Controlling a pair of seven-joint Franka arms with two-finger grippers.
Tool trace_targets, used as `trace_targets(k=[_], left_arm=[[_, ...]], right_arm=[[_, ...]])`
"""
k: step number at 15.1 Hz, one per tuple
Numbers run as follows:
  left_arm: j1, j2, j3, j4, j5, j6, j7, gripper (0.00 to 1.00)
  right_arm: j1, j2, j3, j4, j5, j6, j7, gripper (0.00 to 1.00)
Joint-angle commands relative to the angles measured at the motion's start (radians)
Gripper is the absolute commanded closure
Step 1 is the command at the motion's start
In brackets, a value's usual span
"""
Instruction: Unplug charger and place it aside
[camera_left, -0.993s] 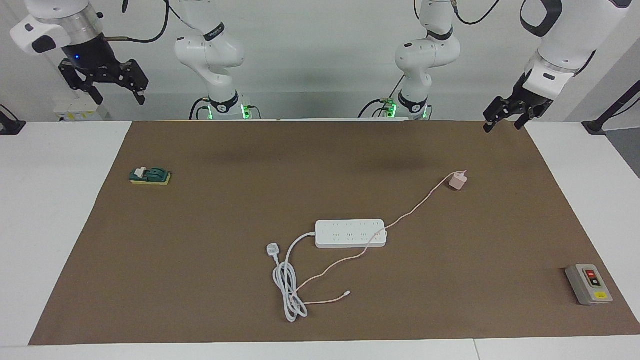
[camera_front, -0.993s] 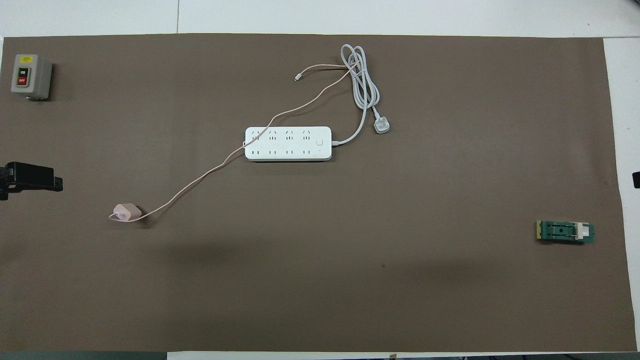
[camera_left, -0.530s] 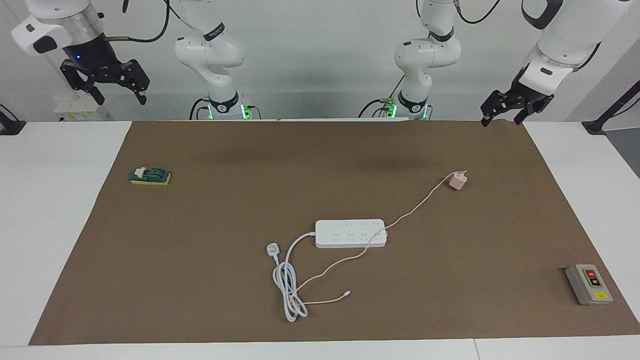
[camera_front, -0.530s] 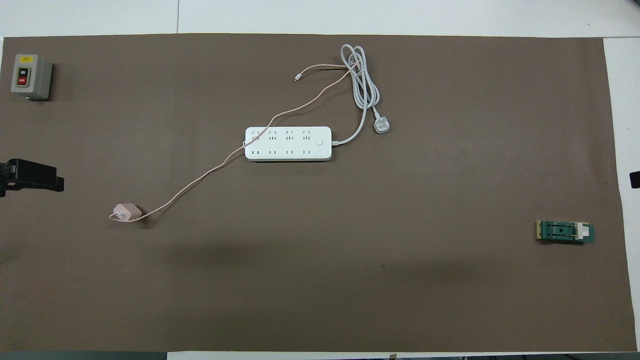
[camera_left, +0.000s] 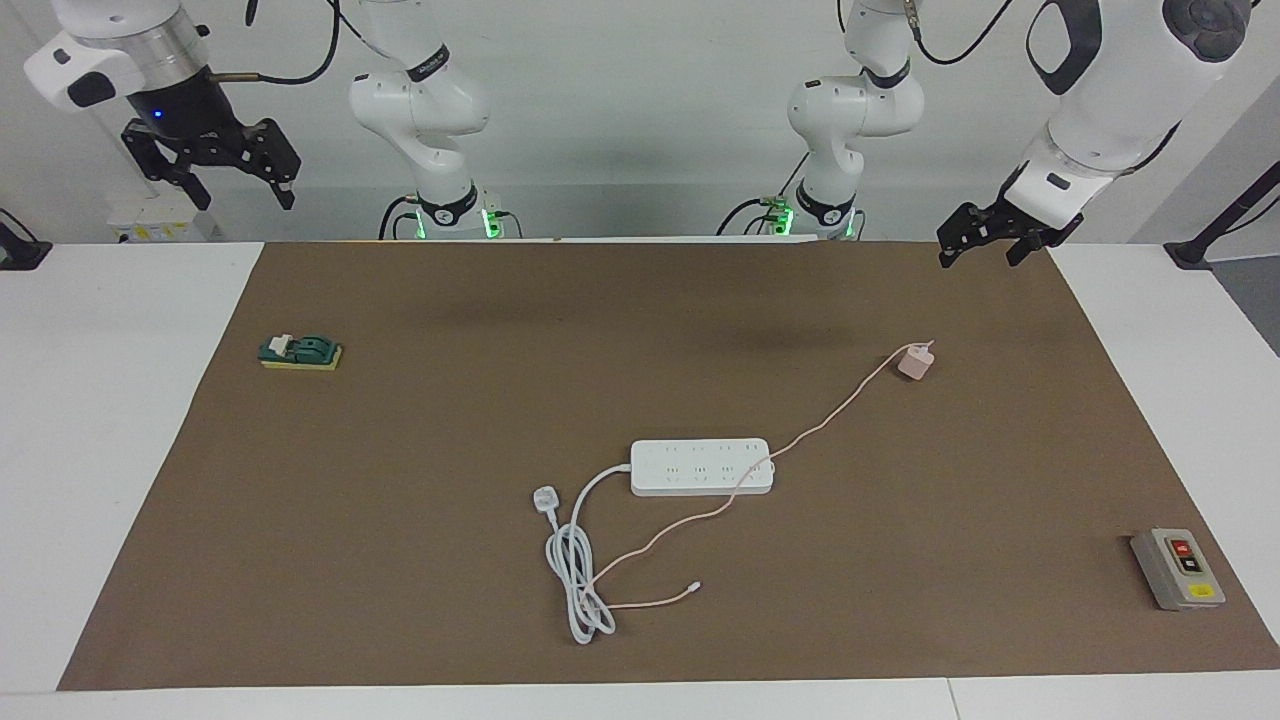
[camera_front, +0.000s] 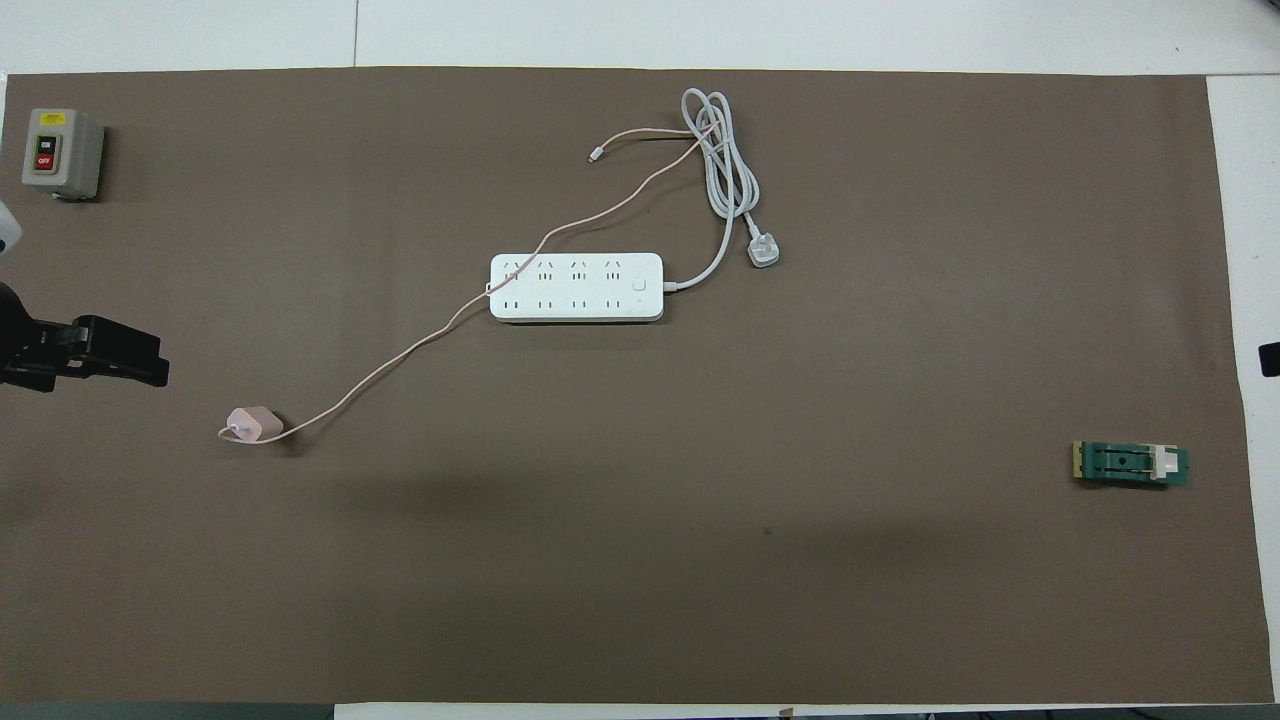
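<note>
Lying free on the brown worktop (camera_left: 400, 560), the small pale pink cube charger (camera_left: 915, 362) sits nearer the robots than the white power strip (camera_left: 700, 467). Your left end effector (camera_left: 981, 242) has drifted inward above it, open, holding nothing. The right end effector (camera_left: 232, 185) waits, open.

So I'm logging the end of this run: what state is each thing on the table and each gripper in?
charger: unplugged, lying on the mat apart from the strip, its cable trailing across the strip's end.
power strip: flat, all sockets empty, its own plug loose on the mat.
switch box: lying untouched at the left arm's end.
green block: lying at the right arm's end.
left gripper: open, empty, raised over the mat's edge.
right gripper: open, empty, raised, waiting.
</note>
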Motion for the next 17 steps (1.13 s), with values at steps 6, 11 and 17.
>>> trace_targets(k=[6, 11, 17], left_arm=[[-0.019, -0.012, -0.011, 0.015, 0.018, 0.053, -0.016, 0.00], [-0.018, -0.025, -0.004, 0.012, 0.018, 0.069, -0.020, 0.00], [-0.018, -0.023, -0.007, 0.015, 0.017, 0.081, -0.021, 0.00]], right_arm=[[0.002, -0.025, 0.008, -0.032, 0.014, 0.020, 0.006, 0.00], [0.002, -0.025, 0.008, -0.031, 0.013, 0.022, 0.005, 0.00], [0.002, -0.025, 0.009, -0.031, 0.013, 0.025, 0.008, 0.00]])
